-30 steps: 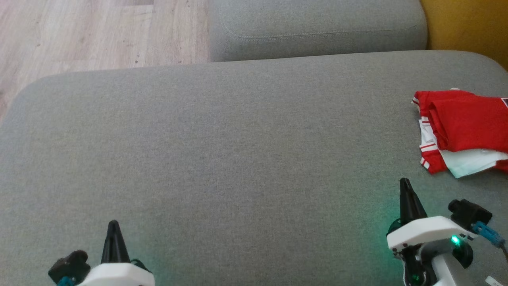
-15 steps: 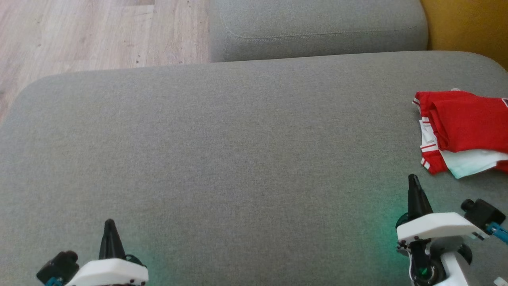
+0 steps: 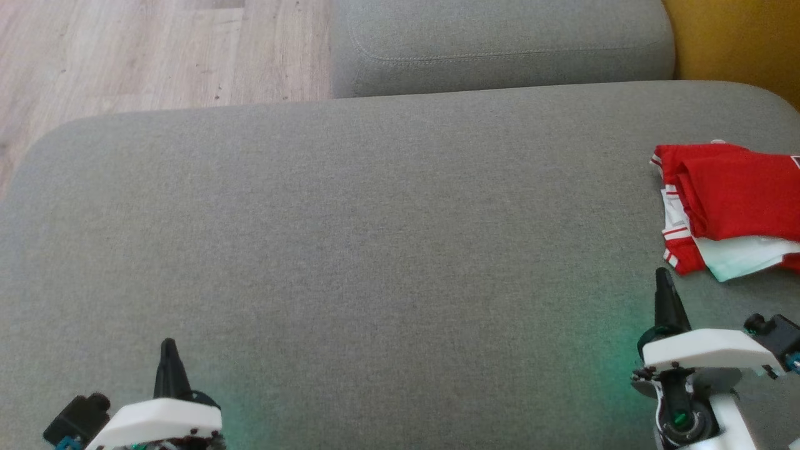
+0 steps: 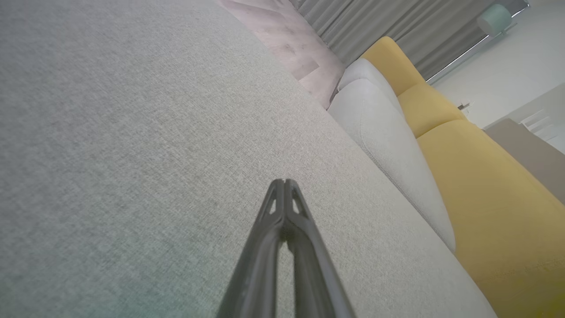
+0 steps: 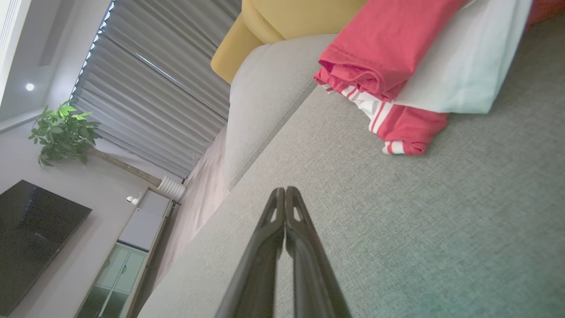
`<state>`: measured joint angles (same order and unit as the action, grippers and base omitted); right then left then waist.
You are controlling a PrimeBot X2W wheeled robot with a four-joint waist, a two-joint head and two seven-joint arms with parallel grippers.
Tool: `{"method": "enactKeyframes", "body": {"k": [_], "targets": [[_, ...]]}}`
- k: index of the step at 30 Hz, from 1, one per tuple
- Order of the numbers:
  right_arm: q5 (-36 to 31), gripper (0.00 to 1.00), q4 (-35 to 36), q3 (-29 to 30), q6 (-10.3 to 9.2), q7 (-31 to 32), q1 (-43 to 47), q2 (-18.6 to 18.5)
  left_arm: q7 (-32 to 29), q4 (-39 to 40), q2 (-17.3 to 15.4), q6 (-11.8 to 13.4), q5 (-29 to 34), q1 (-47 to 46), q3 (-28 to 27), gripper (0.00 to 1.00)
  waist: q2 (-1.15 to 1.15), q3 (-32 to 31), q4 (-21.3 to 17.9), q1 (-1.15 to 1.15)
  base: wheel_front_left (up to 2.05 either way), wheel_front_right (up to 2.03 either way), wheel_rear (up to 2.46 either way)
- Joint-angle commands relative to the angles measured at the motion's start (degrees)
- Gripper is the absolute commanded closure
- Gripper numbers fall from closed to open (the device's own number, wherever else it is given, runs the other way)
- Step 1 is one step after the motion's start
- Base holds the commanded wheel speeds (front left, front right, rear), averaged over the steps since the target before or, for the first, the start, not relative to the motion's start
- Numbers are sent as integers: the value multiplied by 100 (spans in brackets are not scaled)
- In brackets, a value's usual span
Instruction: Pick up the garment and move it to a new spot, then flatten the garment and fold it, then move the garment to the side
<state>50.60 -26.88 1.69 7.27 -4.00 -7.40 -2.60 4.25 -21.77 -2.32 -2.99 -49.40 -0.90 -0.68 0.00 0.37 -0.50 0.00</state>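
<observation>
Currently folded red fabric garment (image 3: 731, 200) w/ white stripes and a white panel lies at far right of wide grey fabric sofa seat (image 3: 375, 219), partly cut off by frame edge. Just below-left of it, right gripper (image 3: 664, 281) is near but not touching, fingers pressed together, nothing held. At lower left, left gripper (image 3: 167, 350) is well apart from garment, fingers also together, empty, over grey fabric. Pale wooden floor (image 3: 125, 50) top left, yellow cushion (image 3: 731, 37) top right.

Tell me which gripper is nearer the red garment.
The right gripper: its shut fingers end just short of the garment, while the left gripper sits far across the grey cushion.
</observation>
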Motion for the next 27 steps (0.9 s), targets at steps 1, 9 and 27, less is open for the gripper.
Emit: {"method": "enactKeyframes", "body": {"k": [1,9,27], "targets": [[157,100,252,-29,12,36,-93,-26,-38,220,-30,-36,-151,-285,-170,100,0,0,1,0,0,0,0],[679,100,387,38,13,168,-65,-26,-173,292,-33,-90,-690,-317,-224,100,0,-3,7,0,0,0,0],[1852,100,690,189,16,466,-2,-27,-477,453,-41,-211,-1900,-388,-345,100,0,-8,22,0,0,0,0]]}}
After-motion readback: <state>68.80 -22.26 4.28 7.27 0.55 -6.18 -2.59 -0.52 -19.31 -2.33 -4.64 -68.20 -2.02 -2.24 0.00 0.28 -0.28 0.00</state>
